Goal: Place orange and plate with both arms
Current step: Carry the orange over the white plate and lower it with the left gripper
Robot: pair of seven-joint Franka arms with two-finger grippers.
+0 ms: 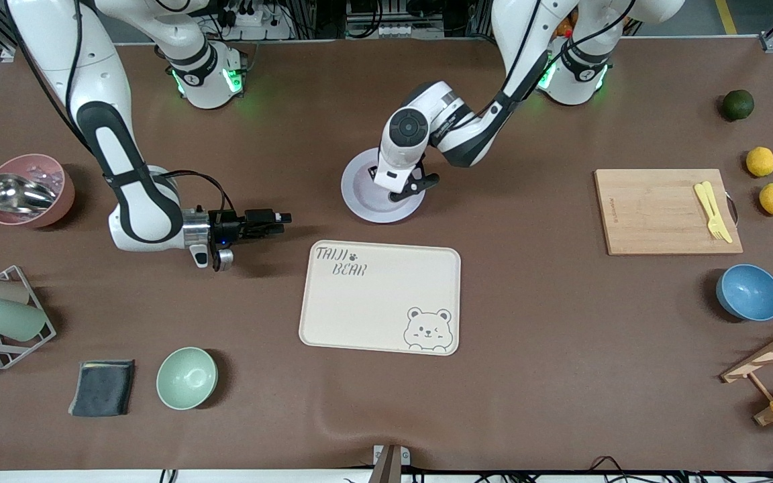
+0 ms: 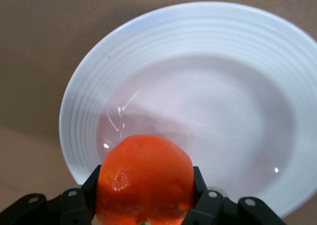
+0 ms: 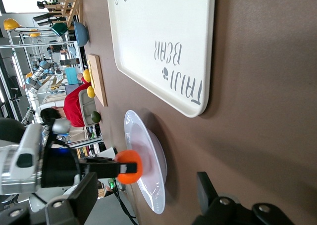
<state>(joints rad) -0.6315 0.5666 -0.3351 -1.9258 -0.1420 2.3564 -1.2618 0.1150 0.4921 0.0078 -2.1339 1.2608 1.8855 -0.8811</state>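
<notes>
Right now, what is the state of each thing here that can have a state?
Orange: held in the left gripper, above the plate, not yet on it.
Plate: flat on the table, nothing lying in it.
Left gripper: shut on the orange.
Right gripper: open, holding nothing, waiting beside the tray.
Tray: flat, nothing on it.
Pink bowl: upright, a metal scoop in it.

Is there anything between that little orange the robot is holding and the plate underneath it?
Nothing visible. The left gripper holds the orange just above the plate, whose bare dish lies under it. The right gripper waits over bare table toward the right arm's end, open.
</notes>
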